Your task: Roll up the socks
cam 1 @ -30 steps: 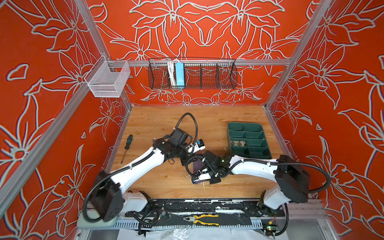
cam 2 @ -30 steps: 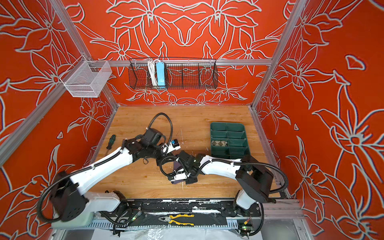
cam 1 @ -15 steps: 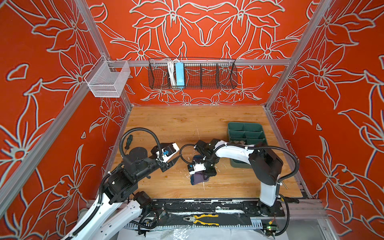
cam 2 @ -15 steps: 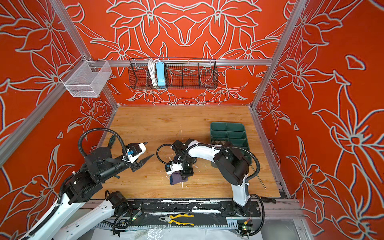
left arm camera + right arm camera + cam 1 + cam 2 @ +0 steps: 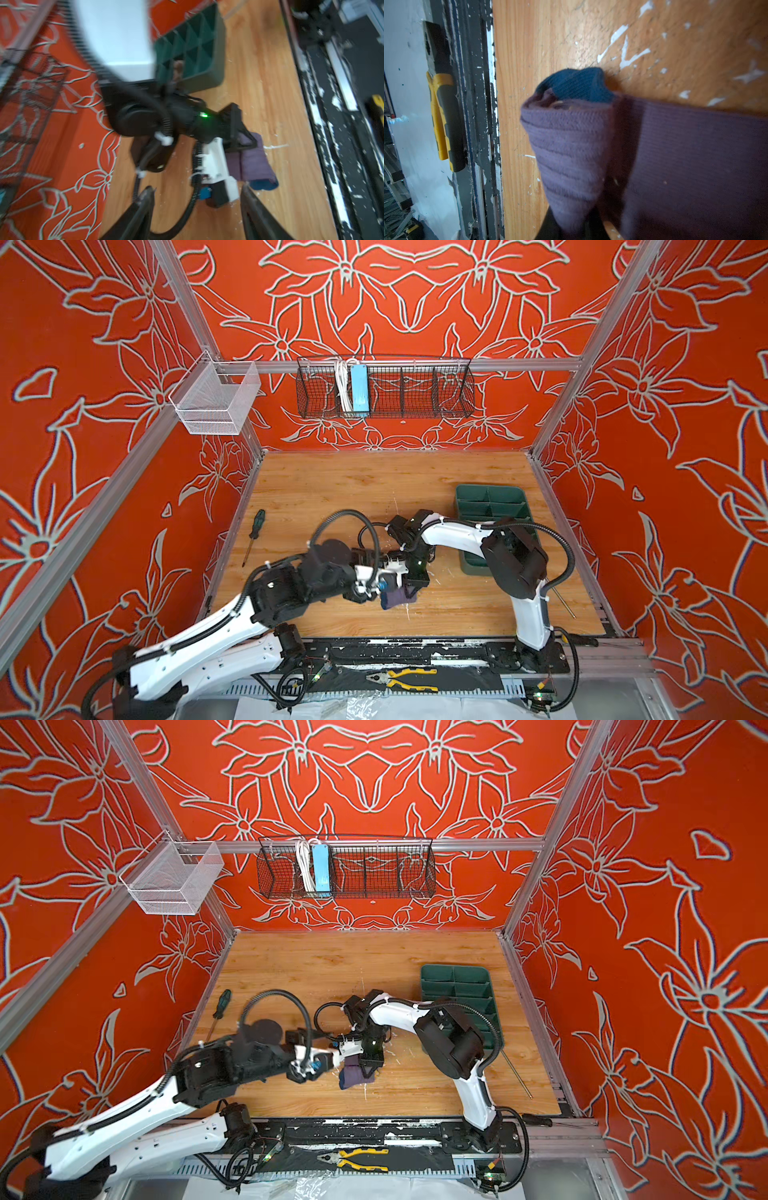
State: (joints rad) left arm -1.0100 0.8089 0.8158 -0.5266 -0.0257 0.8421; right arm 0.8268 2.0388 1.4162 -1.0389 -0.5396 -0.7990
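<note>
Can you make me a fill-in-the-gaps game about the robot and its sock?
The right gripper pinches the ___ sock.
The left gripper has its jaws ___.
The tray on the table is coloured ___.
The pliers have ___ handles.
Missing words: purple, open, green, yellow.

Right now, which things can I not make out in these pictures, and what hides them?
- Second sock: in both top views the right arm covers the green tray's near compartments; the left wrist view shows only a blurred brownish patch there.
- Toe of the purple sock: rolled inside, right wrist view.
- Tips of the right tool: right wrist view, hidden by the purple sock.
</note>
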